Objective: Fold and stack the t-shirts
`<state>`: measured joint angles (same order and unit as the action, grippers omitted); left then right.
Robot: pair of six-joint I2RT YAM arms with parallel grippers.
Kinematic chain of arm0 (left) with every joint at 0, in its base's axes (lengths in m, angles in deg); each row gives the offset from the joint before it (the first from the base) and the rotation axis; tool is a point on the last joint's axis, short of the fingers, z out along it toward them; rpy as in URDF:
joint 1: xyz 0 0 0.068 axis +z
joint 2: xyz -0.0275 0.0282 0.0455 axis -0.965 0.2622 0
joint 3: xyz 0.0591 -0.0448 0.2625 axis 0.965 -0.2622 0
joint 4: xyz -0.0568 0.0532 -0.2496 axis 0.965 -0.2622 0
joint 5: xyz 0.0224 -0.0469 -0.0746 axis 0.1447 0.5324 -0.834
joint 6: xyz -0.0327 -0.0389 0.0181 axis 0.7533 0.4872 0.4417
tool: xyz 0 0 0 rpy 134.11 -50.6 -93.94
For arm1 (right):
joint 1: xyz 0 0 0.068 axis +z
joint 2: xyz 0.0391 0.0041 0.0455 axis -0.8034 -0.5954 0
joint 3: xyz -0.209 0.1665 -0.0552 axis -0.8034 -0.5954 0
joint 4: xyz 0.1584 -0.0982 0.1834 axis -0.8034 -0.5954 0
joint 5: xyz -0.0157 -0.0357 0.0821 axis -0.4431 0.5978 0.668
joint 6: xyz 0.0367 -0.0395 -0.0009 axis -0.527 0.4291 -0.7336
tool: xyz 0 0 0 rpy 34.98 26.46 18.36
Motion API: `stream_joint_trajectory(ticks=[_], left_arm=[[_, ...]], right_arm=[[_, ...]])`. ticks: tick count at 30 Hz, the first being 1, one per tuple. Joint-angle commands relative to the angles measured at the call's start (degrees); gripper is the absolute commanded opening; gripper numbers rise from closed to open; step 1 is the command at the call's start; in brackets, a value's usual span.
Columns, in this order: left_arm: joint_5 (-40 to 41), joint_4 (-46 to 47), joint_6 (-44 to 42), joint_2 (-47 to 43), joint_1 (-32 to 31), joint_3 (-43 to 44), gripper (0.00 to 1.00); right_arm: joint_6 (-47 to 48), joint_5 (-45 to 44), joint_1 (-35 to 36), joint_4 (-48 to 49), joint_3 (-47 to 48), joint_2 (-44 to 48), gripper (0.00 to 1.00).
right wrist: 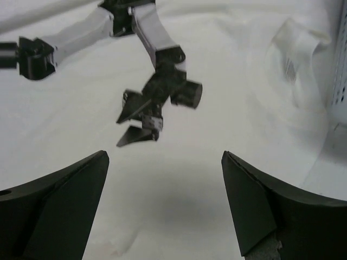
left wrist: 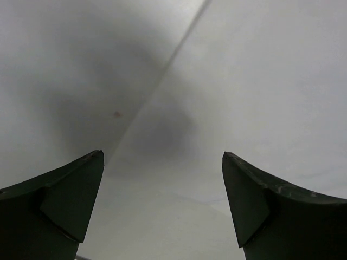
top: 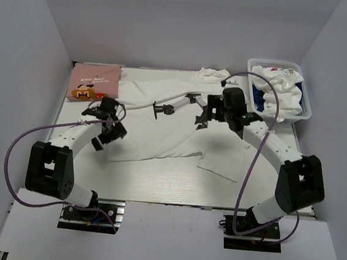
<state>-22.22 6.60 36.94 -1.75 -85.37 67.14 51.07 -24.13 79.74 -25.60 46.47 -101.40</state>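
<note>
Top view: the large white t-shirt (top: pixel 161 135) lies spread mid-table, a folded pink t-shirt (top: pixel 95 81) sits at the far left, and more shirts fill the basket (top: pixel 307 103). The left gripper (top: pixel 110 135) and right gripper (top: pixel 201 123) hover over the white cloth. Left wrist view: fingers spread, empty. Right wrist view: fingers spread, empty. Judged step: the white t-shirt's first fold is about to start. Next, each gripper must descend and pinch an edge.

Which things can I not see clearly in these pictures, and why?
Top view: the navy t-shirt in the basket is mostly covered by a white t-shirt.
Top view: the print on the pink t-shirt is too small to read.
Left wrist view: blurred pale surface, cloth or table unclear.
</note>
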Motion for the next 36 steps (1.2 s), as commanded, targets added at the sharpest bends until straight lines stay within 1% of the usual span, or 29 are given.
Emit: stream_joint_trajectory(ticks=[1,3,4,9,10,12,13,15,16,17,18,20,21,24,25,28,31,32,34,35,36], left_arm=[[1.7,-2.1,6.9,-0.1,0.5,-5.6,1.0],[0.7,-0.4,7.5,-0.1,0.5,-7.9,0.97],[0.0,0.5,7.5,-0.8,1.1,-9.8,0.97],[-0.6,3.0,8.8,-3.2,1.1,-14.8,0.84],[-0.6,3.8,8.8,-3.8,1.1,-17.0,0.72],[-1.3,6.4,8.8,-4.5,1.6,-18.6,0.57],[-1.3,7.0,8.8,-4.5,1.6,-19.2,0.42],[-1.9,7.6,8.8,-3.5,1.6,-19.2,0.28],[-1.9,7.6,8.8,-2.3,1.6,-18.6,0.12],[-1.9,7.6,8.8,-2.3,1.6,-18.6,0.03],[-2.5,7.6,8.8,-1.5,1.6,-18.0,0.0],[-3.2,8.2,8.3,-1.4,1.6,-18.0,0.0],[-3.3,8.2,8.3,-1.4,1.6,-18.0,0.0],[-3.3,8.7,8.3,-2.0,1.6,-18.0,0.0],[-3.3,8.7,7.8,-2.8,1.6,-18.7,0.0],[-3.8,8.7,7.2,-3.4,1.6,-19.2,0.0],[-3.8,8.7,7.2,-3.4,1.6,-19.2,0.0],[-3.8,8.7,7.2,-3.4,1.6,-19.2,0.0],[-3.8,8.7,6.7,-3.9,1.6,-19.2,0.0],[-4.5,8.7,6.7,-3.9,1.6,-19.2,0.0],[-4.5,8.7,6.7,-4.4,1.6,-19.2,0.0]], right_arm=[[-5.8,0.6,0.0,3.3,-7.5,5.9,0.9],[-8.0,1.6,0.7,3.1,-10.3,7.4,0.9],[-8.2,1.6,0.8,2.9,-12.6,9.7,0.9],[-11.4,-0.8,1.7,-1.6,-16.7,12.4,0.9],[-11.9,-1.4,1.7,-2.3,-17.6,12.6,0.9],[-12.8,-1.4,2.1,-4.3,-19.6,13.1,0.9],[-13.2,-0.8,2.3,-4.5,-20.3,13.6,0.9],[-13.9,-0.2,3.0,-5.2,-23.1,15.7,0.9],[-14.3,-0.5,3.0,-7.8,-23.8,16.4,0.9],[-15.2,-1.8,3.2,-9.0,-24.1,18.0,0.9],[-15.8,-1.8,3.4,-12.4,-25.3,19.5,0.9],[-17.5,-1.0,3.9,-15.1,-26.9,21.7,0.9],[-18.2,1.2,4.0,-15.6,-28.2,22.7,0.9],[-21.2,2.8,5.5,-19.0,-30.1,22.8,0.9],[-21.9,2.4,6.0,-18.4,-31.9,22.3,0.9],[-23.1,-0.2,6.3,-16.9,-33.4,20.3,0.9],[-23.6,-2.5,6.1,-12.1,-34.1,17.5,0.9],[-24.0,-2.5,5.8,-11.8,-34.5,14.4,0.88],[-27.0,-4.5,5.9,-14.2,-33.8,12.4,0.78],[-27.6,-4.1,6.0,-15.0,-34.1,11.0,0.69],[-28.7,-3.3,6.1,-15.4,-34.4,11.0,0.33]])
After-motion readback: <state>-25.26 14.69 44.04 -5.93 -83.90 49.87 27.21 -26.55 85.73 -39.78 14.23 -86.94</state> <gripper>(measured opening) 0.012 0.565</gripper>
